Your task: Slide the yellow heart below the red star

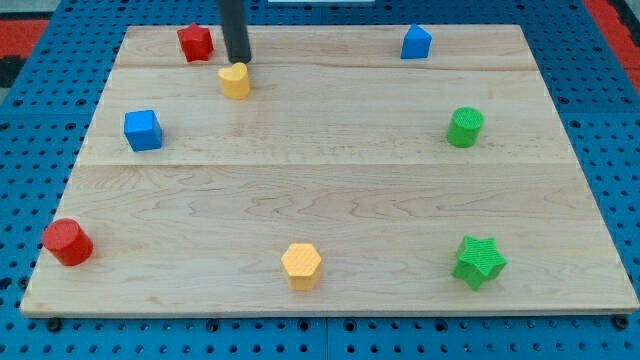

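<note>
- The yellow heart (234,81) sits right under my tip (239,61), touching it or very nearly so on the side toward the view's bottom, a shade to the view's left.
- The red star (195,42) lies to the view's left of my tip, a little toward the view's top, close by but apart from the heart.
- What the move turns on: the heart is toward the view's bottom from the star yet off to the view's right of it, so I judge it wants a push toward the view's left. My tip stands at the heart's top edge, not its right side, so it would likely need to come round first.
- My tip is a bare rod end: it cannot open, close or hold anything, and it only presses against the heart's edge, if it touches at all.
- Farther from my tip: a blue cube (142,130) down to the view's left, a blue block (416,42) off to the view's right, and a green cylinder (464,127) beyond that.
- Farthest, along the view's bottom: a red cylinder (67,242), a yellow hexagon (301,266) and a green star (479,261), all on the wooden board (330,190).
</note>
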Robot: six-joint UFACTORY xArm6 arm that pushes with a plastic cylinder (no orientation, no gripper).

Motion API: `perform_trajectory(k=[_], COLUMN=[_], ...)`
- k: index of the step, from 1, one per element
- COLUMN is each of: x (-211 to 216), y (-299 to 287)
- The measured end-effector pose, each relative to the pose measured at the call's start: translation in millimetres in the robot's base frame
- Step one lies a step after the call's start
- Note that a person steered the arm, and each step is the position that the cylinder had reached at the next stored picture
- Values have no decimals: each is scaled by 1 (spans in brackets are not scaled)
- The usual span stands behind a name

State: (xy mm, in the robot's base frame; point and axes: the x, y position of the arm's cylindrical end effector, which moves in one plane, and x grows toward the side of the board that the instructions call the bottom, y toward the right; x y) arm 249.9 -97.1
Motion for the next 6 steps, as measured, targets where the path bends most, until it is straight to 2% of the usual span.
perform_trajectory(k=[1,2,3,4,5,6], x=[11,57,67,59,41,43], y=[53,44,-27,-54,-44,-92])
